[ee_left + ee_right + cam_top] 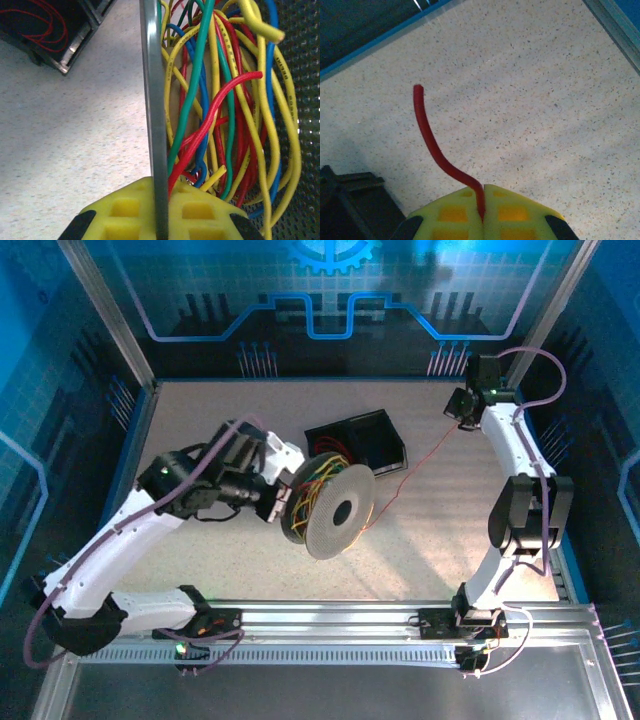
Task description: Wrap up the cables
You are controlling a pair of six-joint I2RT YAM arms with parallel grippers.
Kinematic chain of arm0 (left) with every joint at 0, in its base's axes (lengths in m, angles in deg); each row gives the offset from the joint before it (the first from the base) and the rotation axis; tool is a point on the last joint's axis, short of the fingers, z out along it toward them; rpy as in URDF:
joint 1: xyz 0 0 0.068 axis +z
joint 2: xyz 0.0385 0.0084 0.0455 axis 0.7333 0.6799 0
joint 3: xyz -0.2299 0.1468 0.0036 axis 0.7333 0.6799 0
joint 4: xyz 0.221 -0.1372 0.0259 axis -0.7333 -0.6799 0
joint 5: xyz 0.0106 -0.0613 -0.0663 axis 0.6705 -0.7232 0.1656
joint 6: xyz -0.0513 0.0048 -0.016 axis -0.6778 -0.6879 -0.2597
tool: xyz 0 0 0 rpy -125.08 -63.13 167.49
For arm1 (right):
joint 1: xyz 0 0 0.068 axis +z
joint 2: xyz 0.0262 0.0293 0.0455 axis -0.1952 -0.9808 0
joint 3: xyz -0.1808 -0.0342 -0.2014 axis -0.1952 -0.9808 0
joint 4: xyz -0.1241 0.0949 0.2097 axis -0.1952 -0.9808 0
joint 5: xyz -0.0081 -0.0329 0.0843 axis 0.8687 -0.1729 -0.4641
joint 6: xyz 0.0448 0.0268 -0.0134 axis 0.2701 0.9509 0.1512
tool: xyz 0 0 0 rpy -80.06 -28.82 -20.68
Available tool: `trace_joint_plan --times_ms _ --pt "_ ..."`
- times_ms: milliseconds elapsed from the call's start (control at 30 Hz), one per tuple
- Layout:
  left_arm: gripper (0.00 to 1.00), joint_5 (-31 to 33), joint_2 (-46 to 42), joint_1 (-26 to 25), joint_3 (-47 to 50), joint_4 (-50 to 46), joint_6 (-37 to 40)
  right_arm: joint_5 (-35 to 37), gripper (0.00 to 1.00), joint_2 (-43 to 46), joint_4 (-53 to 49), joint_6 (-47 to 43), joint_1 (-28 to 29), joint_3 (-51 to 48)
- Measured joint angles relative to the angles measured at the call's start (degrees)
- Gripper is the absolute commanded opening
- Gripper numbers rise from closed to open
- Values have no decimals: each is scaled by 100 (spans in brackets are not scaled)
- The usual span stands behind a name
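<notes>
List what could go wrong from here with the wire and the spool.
1. The right gripper pinches the red wire close to its end; a pull toward the spool could slip it free.
2. The left gripper clamps only the spool's thin flange, so the spool may twist or drop.
3. The wound wires sit in loose loops and could spill off.

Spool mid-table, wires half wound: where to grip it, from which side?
Take the spool by its near flange rim, edge-on from the left, as the left pincer has it. The flange is a thin flat disc held roughly upright, so it slips between the fingers. The core is buried under cables.
</notes>
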Motion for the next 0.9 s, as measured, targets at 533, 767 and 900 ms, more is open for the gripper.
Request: trace_joint_plan --times_ms 533,767,900 --pt "0 2376 1335 -999 461 527 -52 -1005 0 2 -295 846 815 1762" --pt "0 2468 1449 -1001 647 614 -146 -1421 0 90 -181 1237 1397 1952" --pt "0 2634 1526 -999 675 741 -208 -1574 0 90 -264 1416 1698 2439"
